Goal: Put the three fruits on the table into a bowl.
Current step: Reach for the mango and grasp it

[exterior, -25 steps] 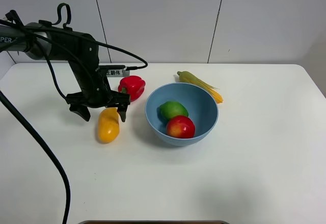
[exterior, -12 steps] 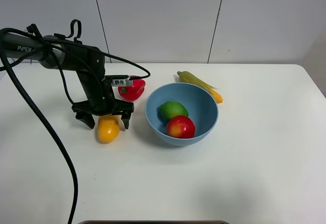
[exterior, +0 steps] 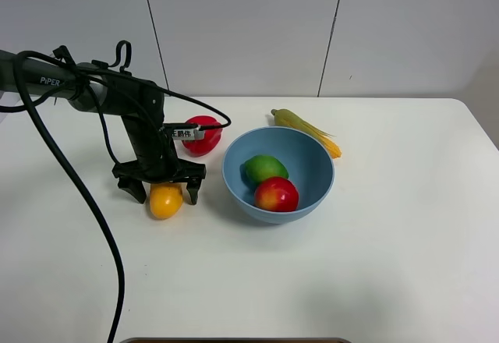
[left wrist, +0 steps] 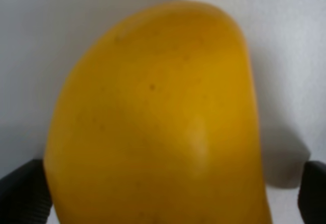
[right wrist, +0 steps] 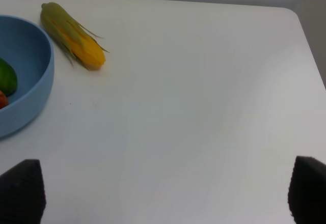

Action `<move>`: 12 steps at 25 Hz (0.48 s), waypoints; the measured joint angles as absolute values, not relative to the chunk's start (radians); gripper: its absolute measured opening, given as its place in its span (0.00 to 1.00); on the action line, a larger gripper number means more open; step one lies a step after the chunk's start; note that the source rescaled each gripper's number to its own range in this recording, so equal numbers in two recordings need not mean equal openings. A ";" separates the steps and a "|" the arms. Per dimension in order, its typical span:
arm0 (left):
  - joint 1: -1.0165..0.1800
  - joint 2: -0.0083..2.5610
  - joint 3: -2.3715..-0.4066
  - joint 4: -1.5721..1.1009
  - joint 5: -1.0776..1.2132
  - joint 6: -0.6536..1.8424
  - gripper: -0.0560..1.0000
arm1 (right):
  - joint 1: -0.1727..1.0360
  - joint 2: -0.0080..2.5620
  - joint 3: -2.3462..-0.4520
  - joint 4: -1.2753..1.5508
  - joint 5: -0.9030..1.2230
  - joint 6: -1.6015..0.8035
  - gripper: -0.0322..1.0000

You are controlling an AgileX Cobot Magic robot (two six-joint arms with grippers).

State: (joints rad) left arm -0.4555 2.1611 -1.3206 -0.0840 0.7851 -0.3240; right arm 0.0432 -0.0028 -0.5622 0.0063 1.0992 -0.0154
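Note:
The yellow mango (exterior: 165, 200) lies on the white table (exterior: 374, 265), left of the light-blue bowl (exterior: 312, 191). My left gripper (exterior: 162, 190) is open and low over the mango, with one finger on each side of it. In the left wrist view the mango (left wrist: 153, 117) fills the picture and the fingertips (left wrist: 20, 193) show at the two bottom corners. The green lime (exterior: 263, 168) and the red-orange pomegranate (exterior: 276, 194) lie in the bowl. My right gripper (right wrist: 163, 193) is open and empty over bare table; the exterior view does not show it.
A red bell pepper (exterior: 201, 134) sits just behind the left gripper. A corn cob (exterior: 306, 130) lies behind the bowl; it also shows in the right wrist view (right wrist: 74, 35), beside the bowl's rim (right wrist: 35, 81). The left arm's cable (exterior: 93, 226) trails across the left of the table.
The left gripper has come down and slightly right, from above the mango to astride it. The mango, bowl and other things have not moved.

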 joint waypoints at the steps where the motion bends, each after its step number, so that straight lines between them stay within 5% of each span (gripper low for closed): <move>1: -0.455 2.161 -1.321 -0.083 0.785 -0.324 0.98 | 0.043 -0.003 -0.562 0.006 1.099 -0.015 0.84; 5: -0.455 2.161 -1.321 -0.073 0.784 -0.324 0.91 | 0.043 -0.003 -0.562 0.006 1.099 -0.015 0.84; 12: -0.455 2.161 -1.321 -0.061 0.783 -0.320 0.32 | 0.043 -0.003 -0.562 0.006 1.099 -0.015 0.84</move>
State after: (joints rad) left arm -0.4555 2.1615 -1.3206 -0.0612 0.7829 -0.3204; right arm 0.0432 -0.0028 -0.5622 0.0063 1.0992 -0.0154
